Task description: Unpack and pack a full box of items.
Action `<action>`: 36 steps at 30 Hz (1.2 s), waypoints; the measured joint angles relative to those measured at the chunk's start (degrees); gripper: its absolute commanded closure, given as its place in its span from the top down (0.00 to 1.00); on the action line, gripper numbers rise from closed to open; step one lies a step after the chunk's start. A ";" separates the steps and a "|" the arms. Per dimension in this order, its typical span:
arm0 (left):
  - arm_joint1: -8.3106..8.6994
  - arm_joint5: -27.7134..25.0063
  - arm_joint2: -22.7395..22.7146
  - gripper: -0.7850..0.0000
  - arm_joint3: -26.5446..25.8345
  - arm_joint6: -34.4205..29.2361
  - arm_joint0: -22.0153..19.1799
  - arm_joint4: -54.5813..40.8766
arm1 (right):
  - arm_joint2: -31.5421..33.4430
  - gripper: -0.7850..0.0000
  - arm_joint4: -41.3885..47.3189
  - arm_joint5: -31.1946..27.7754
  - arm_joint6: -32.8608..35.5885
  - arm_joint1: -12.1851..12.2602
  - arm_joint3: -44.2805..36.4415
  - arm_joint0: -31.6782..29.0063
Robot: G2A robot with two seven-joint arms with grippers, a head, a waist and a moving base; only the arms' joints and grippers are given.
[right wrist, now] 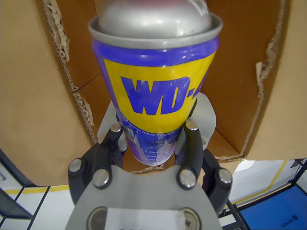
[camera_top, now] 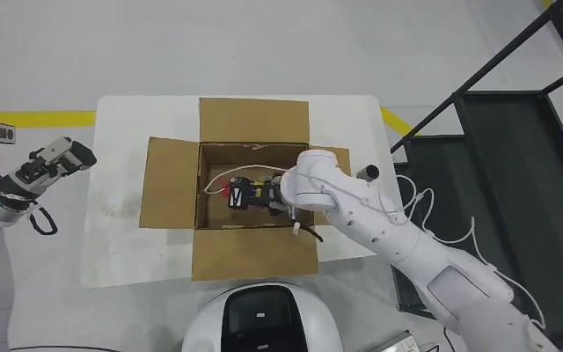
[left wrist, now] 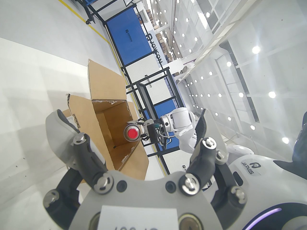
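Cardboard box (camera_top: 171, 194) stands open on your table (camera_top: 123, 123) while the right gripper (right wrist: 157, 120) clamps a spray can (right wrist: 156, 82) by its base end, held sideways within the opening, probably to clear the sides. Your left gripper (left wrist: 130, 123) hangs spread and empty beside the table, out of the way.

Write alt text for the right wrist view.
The right tool grips a red-capped blue-and-yellow spray can near its base. Behind it lies the inside of an open cardboard box with torn edges.
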 measured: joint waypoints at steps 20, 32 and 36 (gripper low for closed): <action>0.00 0.00 0.00 1.00 0.00 0.00 0.00 0.00 | -21.33 1.00 15.03 -1.25 -1.28 -9.34 27.42 16.95; 0.00 0.00 0.00 1.00 0.00 0.00 0.00 0.00 | -20.32 1.00 15.11 -2.05 -4.78 -10.53 28.27 18.08; 0.00 0.00 0.00 1.00 0.00 0.00 0.00 0.00 | -16.38 1.00 14.80 -0.50 -6.34 -8.00 22.95 17.04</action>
